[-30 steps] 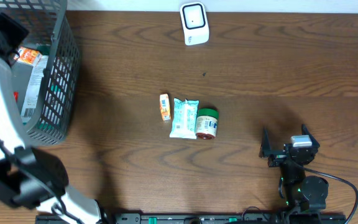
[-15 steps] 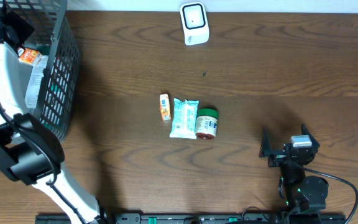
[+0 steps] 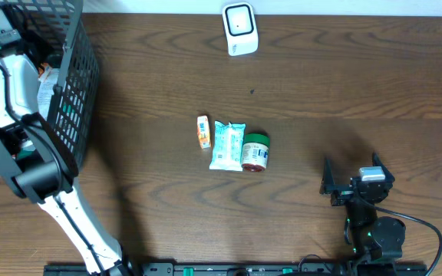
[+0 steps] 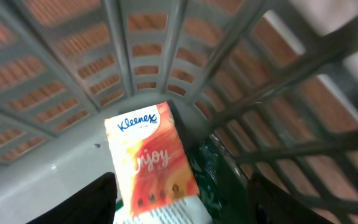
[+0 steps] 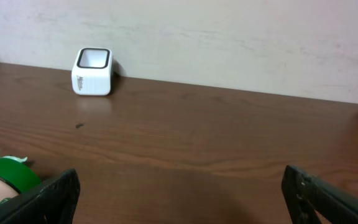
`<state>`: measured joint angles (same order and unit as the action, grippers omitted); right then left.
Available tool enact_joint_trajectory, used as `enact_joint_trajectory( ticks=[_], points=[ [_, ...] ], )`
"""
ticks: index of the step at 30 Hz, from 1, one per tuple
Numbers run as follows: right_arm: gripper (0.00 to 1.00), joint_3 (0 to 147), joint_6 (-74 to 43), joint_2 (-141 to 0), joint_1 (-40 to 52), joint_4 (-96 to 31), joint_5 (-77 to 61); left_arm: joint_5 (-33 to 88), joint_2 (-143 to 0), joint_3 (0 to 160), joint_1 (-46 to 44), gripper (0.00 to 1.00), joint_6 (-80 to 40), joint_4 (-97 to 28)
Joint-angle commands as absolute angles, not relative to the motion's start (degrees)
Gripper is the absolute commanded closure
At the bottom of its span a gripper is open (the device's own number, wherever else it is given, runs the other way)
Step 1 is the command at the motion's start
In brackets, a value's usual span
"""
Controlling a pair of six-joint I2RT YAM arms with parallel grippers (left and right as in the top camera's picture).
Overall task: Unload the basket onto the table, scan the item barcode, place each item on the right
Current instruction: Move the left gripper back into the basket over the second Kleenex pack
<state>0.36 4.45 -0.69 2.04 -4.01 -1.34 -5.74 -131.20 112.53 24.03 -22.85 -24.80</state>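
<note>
Scan judged not yet begun: Kleenex pack (image 4: 151,162) is seen in basket (image 3: 71,92), upper left of overhead view, straddled but not pinched by spread left gripper (image 4: 182,202); right gripper (image 3: 352,178) is seen splayed & empty at lower right, w/ scanner (image 3: 239,29) untouched at top centre, barcode not made out.
</note>
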Motion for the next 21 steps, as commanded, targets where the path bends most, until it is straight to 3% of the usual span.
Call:
enact_joint_trajectory(
  ticks=[1, 8, 11, 12, 14, 17, 21],
  points=[
    [0.01, 0.3, 4.8, -0.5, 1.4, -4.2, -1.6, -7.1, -134.1, 113.9, 24.5, 0.32, -23.0, -23.4],
    [0.01, 0.3, 4.8, -0.5, 1.4, -4.2, -1.6, -7.1, -138.6, 113.9, 24.5, 0.28, -23.0, -21.8],
    [0.01, 0.3, 4.8, -0.5, 1.4, -4.2, -1.6, -7.1, -139.1, 113.9, 24.5, 0.31, -22.9, -21.8],
    [0.01, 0.3, 4.8, -0.5, 1.4, -4.2, -1.6, -7.1, -139.1, 113.9, 24.5, 0.37, -22.9, -21.8],
    [0.01, 0.3, 4.8, -0.5, 1.4, -4.2, -1.6, -7.1, -139.0, 113.9, 24.5, 0.6, -22.9, -21.7],
    [0.01, 0.3, 4.8, -0.5, 1.4, -4.2, -1.6, -7.1, -138.4, 113.9, 24.5, 0.68, -22.9, -22.6],
    [0.01, 0.3, 4.8, -0.5, 1.4, -4.2, -1.6, -7.1, -136.6, 113.9, 24.5, 0.89, -22.9, -23.7]
  ],
)
